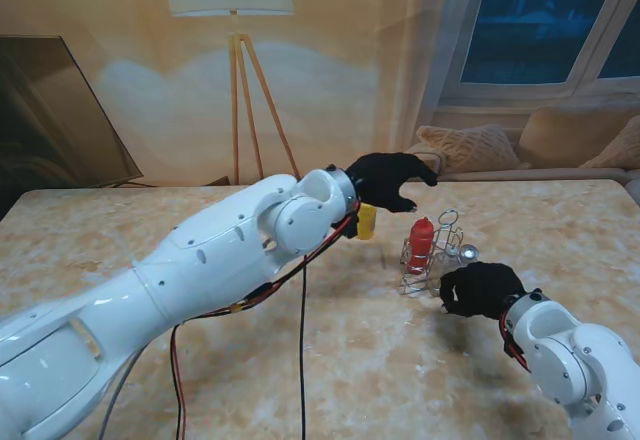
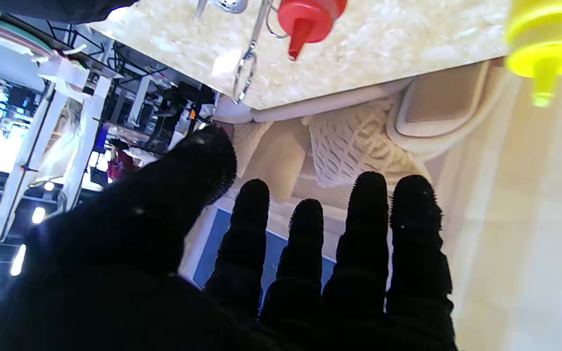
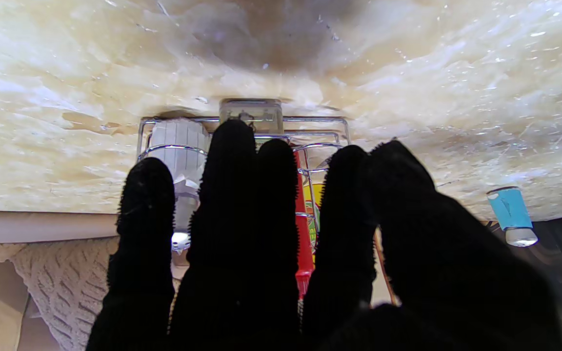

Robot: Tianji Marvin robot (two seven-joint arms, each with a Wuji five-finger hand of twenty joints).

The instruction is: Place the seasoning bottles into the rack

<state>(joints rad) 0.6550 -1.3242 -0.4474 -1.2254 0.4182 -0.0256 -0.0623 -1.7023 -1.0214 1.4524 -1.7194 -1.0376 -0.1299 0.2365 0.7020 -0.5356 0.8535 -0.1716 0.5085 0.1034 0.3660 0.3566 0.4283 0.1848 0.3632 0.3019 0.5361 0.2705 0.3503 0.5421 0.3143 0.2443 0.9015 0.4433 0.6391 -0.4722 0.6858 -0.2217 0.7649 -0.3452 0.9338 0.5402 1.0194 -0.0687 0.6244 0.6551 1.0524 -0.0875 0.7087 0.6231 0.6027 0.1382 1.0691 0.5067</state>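
The wire rack (image 1: pixel 432 265) stands right of centre with a red squeeze bottle (image 1: pixel 421 241) upright in it. A silver-capped shaker (image 1: pixel 467 254) sits at its right side. A yellow squeeze bottle (image 1: pixel 367 222) stands on the table left of the rack, partly hidden by my left wrist. My left hand (image 1: pixel 395 180) hovers open above and nearer to me than it, fingers spread (image 2: pixel 305 253). The left wrist view shows the yellow bottle (image 2: pixel 547 44) and the red bottle (image 2: pixel 310 19). My right hand (image 1: pixel 480 288) is open just nearer to me than the rack (image 3: pixel 242 121), holding nothing.
In the right wrist view a white ribbed shaker (image 3: pixel 178 146) sits in the rack, and a small blue bottle (image 3: pixel 510 214) stands alone on the table beyond it. The marble table (image 1: pixel 350 360) ends at a sofa with cushions (image 1: pixel 470 145). My left arm (image 1: pixel 200 270) crosses the table's left half.
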